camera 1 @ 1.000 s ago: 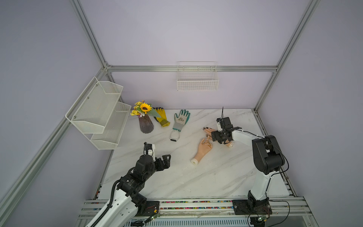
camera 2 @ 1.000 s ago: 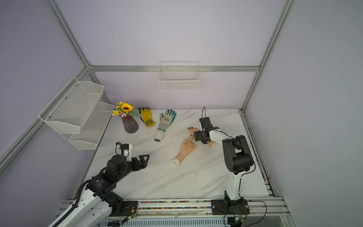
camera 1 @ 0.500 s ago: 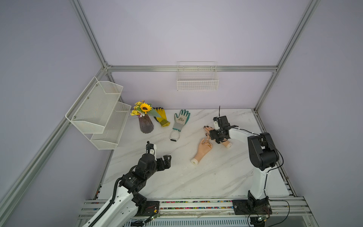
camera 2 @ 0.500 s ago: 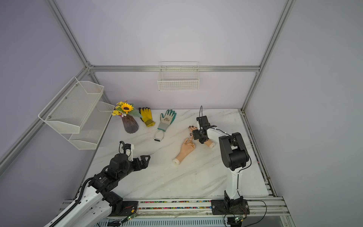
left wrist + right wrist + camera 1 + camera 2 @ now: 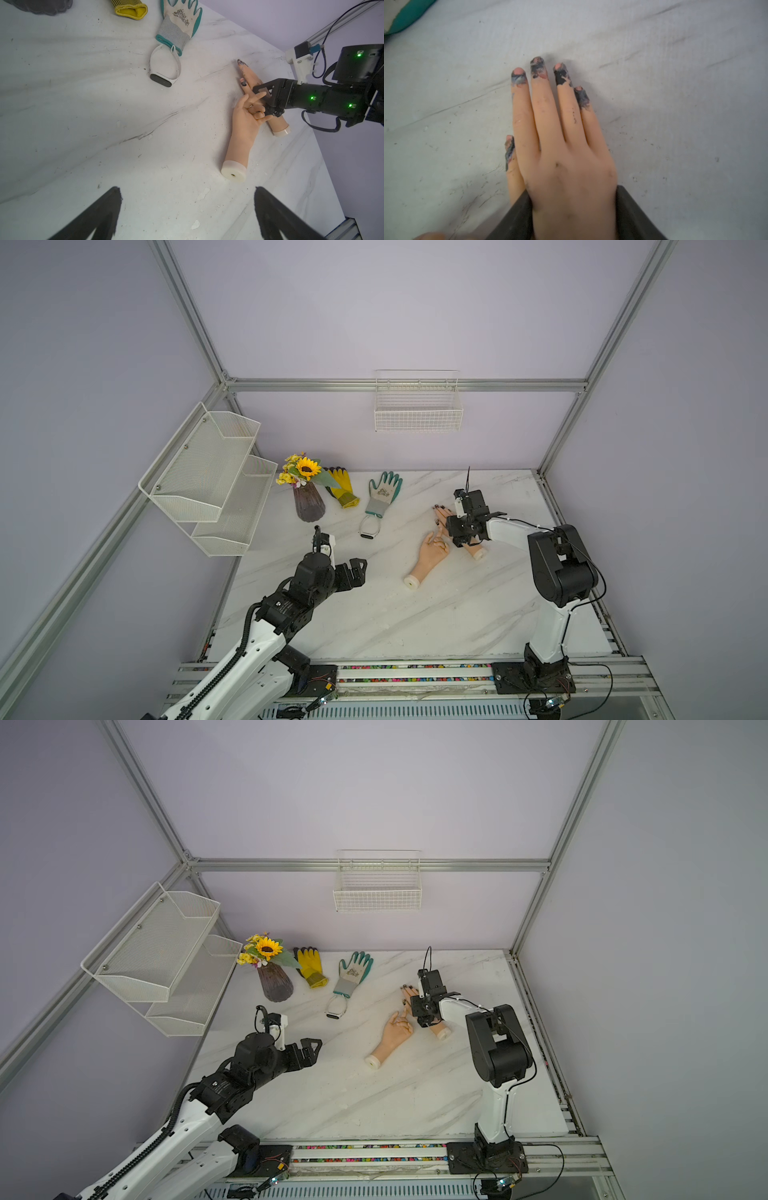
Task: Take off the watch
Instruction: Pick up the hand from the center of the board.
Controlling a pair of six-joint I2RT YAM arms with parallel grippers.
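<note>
Right gripper (image 5: 573, 191) narrowed, clamping painted-nail mannequin hand (image 5: 566, 158); left gripper (image 5: 187, 190) wide open.

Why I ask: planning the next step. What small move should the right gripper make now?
Probably lift the painted-nail mannequin hand a little: the right gripper straddles it, a finger against each side, and has closed on it.

On your marble table (image 5: 374, 614), in a top view: vase (image 5: 308, 502), yellow glove (image 5: 341, 488) and teal glove (image 5: 384, 492) left of centre, with the watch (image 5: 371, 527) at the teal cuff. Right of centre, the plain hand (image 5: 430, 558) touches the painted hand (image 5: 441, 514).
</note>
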